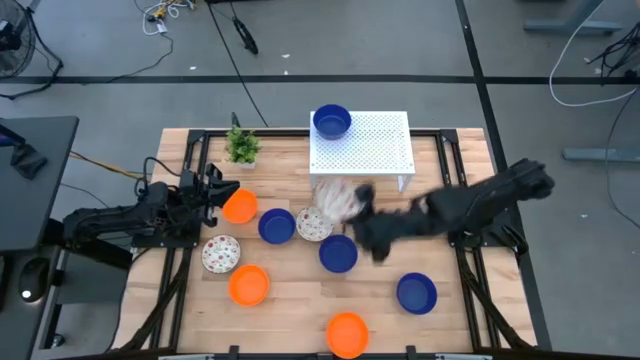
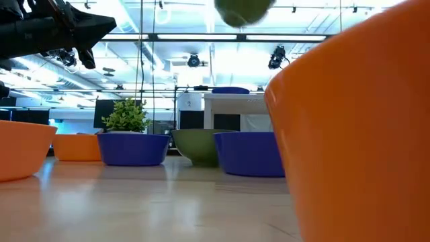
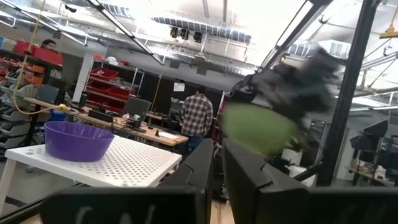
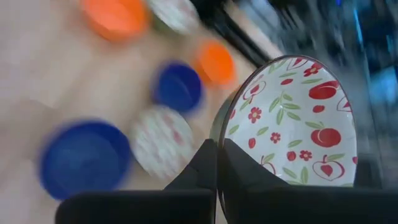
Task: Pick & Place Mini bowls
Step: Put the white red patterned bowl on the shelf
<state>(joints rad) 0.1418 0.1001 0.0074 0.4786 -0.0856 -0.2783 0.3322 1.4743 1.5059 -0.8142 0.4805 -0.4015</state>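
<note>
While my right gripper (image 4: pixel 217 163) pinched a speckled bowl (image 4: pixel 292 124) by its rim at frame centre, blue bowls (image 1: pixel 338 253) crowded below.

Grey floor (image 1: pixel 400 50) with cables (image 1: pixel 590 60); ceiling lights (image 2: pixel 201 37), red shelves (image 3: pixel 112 81), a person (image 3: pixel 197 118) at desks

Two dark, jointed arms (image 1: pixel 130 218) with matte black, flat-sided fingers (image 4: pixel 208 171).

Four blue bowls (image 1: pixel 332 122), three orange bowls (image 1: pixel 249 285), three patterned white bowls (image 1: pixel 221 253), one plant (image 1: pixel 241 146), one stand (image 1: pixel 375 150).
</note>
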